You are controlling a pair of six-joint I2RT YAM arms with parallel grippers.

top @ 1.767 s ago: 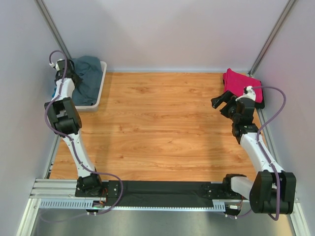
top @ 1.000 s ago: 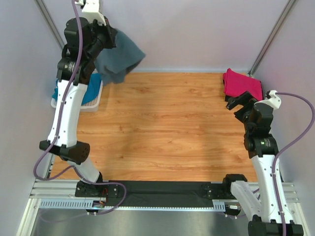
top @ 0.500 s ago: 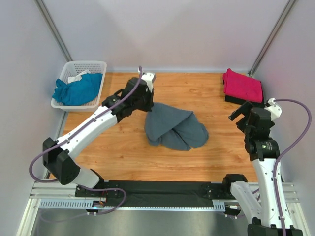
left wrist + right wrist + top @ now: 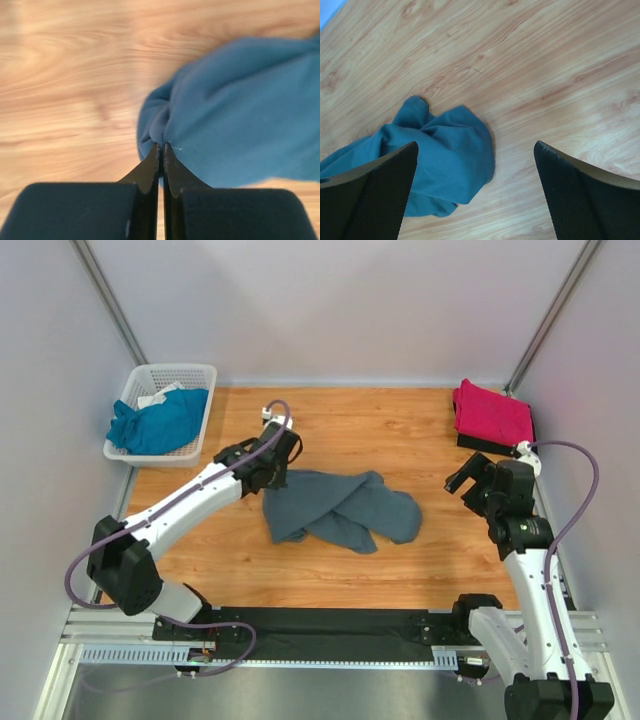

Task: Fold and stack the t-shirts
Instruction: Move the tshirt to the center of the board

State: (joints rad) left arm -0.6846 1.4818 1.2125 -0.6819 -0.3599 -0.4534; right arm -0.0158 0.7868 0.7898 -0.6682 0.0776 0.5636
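The dark slate-grey t-shirt lies crumpled in the middle of the wooden table. My left gripper is at its upper left corner, shut on a pinch of the cloth; the rest of the shirt spreads away to the right in the left wrist view. My right gripper hovers open to the right of the shirt, holding nothing. In the right wrist view the shirt's end lies below and between its fingers. A folded magenta t-shirt lies at the back right. A teal t-shirt sits in the basket.
The white lattice basket stands at the back left corner. Pale walls with metal posts close in the table on three sides. Bare wood shows behind the grey shirt and in front of it.
My left gripper has carried the grey shirt out of the basket, dropped it onto the table and now drags it left and nearer. My right gripper has moved nearer.
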